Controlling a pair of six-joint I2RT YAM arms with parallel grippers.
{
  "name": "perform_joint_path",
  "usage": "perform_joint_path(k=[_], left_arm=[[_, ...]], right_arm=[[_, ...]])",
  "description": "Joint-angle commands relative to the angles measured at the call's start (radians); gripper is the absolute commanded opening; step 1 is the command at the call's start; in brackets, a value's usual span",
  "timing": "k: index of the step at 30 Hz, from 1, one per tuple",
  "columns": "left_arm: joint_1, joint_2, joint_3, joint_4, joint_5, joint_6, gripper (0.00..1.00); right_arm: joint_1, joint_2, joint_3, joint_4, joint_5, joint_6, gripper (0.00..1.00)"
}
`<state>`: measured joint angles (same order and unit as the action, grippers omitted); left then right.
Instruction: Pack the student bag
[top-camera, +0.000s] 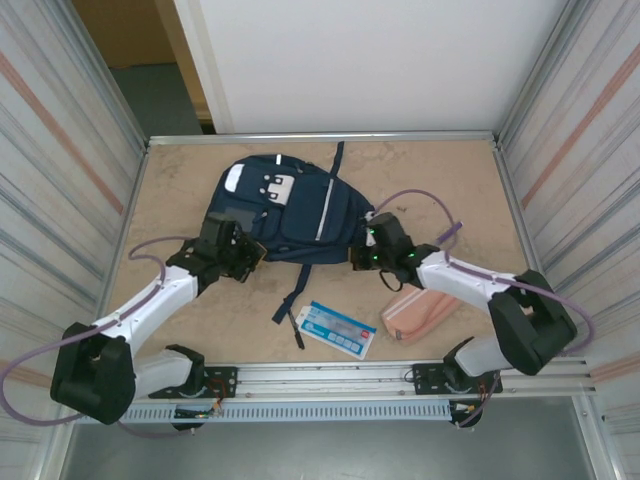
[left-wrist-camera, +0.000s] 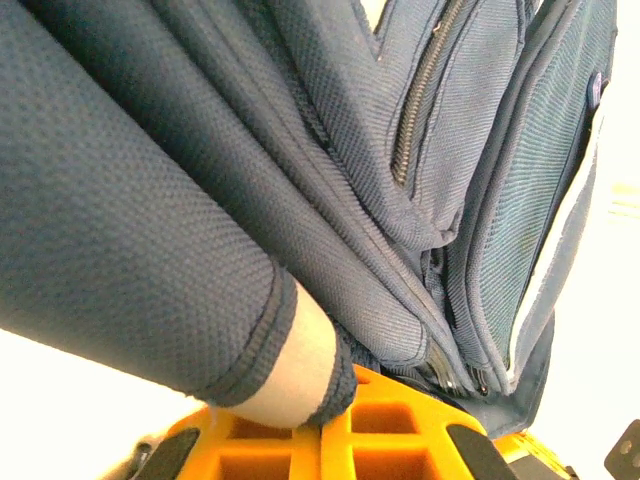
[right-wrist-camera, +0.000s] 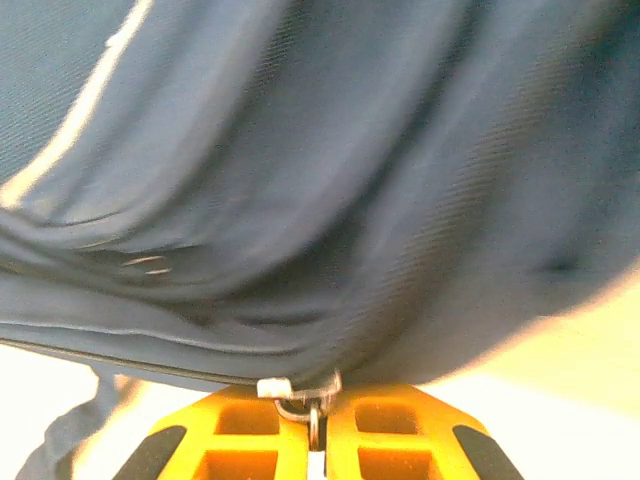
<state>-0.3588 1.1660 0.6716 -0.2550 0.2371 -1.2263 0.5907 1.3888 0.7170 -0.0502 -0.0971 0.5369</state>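
Left end effector (left-wrist-camera: 336, 412) and right end effector (right-wrist-camera: 318, 415) pinch the student bag (top-camera: 290, 212), jaws closed

The student bag (top-camera: 290, 205) is matt navy woven cloth with a fine, slightly rough mesh weave; its zip teeth (left-wrist-camera: 420, 110) are dull metal. The fingers (left-wrist-camera: 395, 432) are smooth orange moulded plastic with a faint sheen. The counter (top-camera: 450, 190) has a matt, mottled beige finish.

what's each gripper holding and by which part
The navy blue fabric backpack: left gripper pinches a fabric fold on its left side, right gripper grips what looks like a metal zipper pull on its right side.
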Motion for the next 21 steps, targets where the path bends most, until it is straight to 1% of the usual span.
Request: perform_joint_path(k=[1, 4, 5, 7, 8, 9, 10, 11, 12, 13, 14, 15, 16, 17, 19, 20, 21], left_arm=[[0.064, -0.016, 0.008, -0.070, 0.010, 0.133, 0.00], [0.137, 0.042, 0.057, -0.105, 0.018, 0.235, 0.00], [0.166, 0.067, 0.078, -0.110, 0.027, 0.262, 0.00], [0.209, 0.138, 0.140, -0.103, 0.045, 0.334, 0.02], [0.215, 0.173, 0.175, -0.092, 0.043, 0.370, 0.13], [0.220, 0.219, 0.224, -0.086, 0.033, 0.415, 0.33], [0.222, 0.251, 0.268, -0.095, 0.019, 0.451, 0.45], [0.224, 0.286, 0.320, -0.118, 0.000, 0.473, 0.52], [0.225, 0.309, 0.363, -0.151, -0.008, 0.477, 0.56], [0.225, 0.321, 0.396, -0.192, -0.003, 0.450, 0.57], [0.224, 0.321, 0.415, -0.211, 0.031, 0.415, 0.58], [0.215, 0.307, 0.412, -0.209, 0.068, 0.384, 0.60], [0.202, 0.278, 0.394, -0.214, 0.071, 0.357, 0.61], [0.170, 0.232, 0.369, -0.235, 0.036, 0.330, 0.64], [0.090, 0.132, 0.308, -0.299, -0.072, 0.280, 0.70], [0.046, 0.080, 0.267, -0.321, -0.119, 0.258, 0.78], [0.009, 0.036, 0.229, -0.349, -0.161, 0.232, 0.95]], right_arm=[[-0.067, -0.090, -0.023, -0.130, -0.013, -0.047, 0.00], [-0.073, -0.133, -0.034, -0.152, -0.040, -0.057, 0.00], [-0.069, -0.137, -0.034, -0.151, -0.066, -0.064, 0.00], [-0.052, -0.124, -0.028, -0.125, -0.169, -0.092, 0.00], [-0.043, -0.110, -0.026, -0.098, -0.240, -0.094, 0.00], [-0.031, -0.090, -0.021, -0.065, -0.305, -0.086, 0.00], [-0.012, -0.069, -0.010, -0.042, -0.349, -0.077, 0.00], [0.016, -0.042, 0.013, -0.032, -0.373, -0.070, 0.00], [0.054, -0.014, 0.048, -0.033, -0.378, -0.069, 0.00], [0.085, 0.009, 0.079, -0.036, -0.372, -0.069, 0.00], [0.124, 0.036, 0.113, -0.039, -0.359, -0.069, 0.00], [0.156, 0.061, 0.149, -0.035, -0.344, -0.069, 0.00], [0.178, 0.083, 0.172, -0.028, -0.330, -0.069, 0.00], [0.202, 0.110, 0.197, -0.015, -0.317, -0.068, 0.00], [0.226, 0.165, 0.245, 0.000, -0.311, -0.066, 0.00], [0.238, 0.193, 0.271, 0.003, -0.318, -0.067, 0.00], [0.251, 0.219, 0.299, 0.003, -0.324, -0.071, 0.00]])
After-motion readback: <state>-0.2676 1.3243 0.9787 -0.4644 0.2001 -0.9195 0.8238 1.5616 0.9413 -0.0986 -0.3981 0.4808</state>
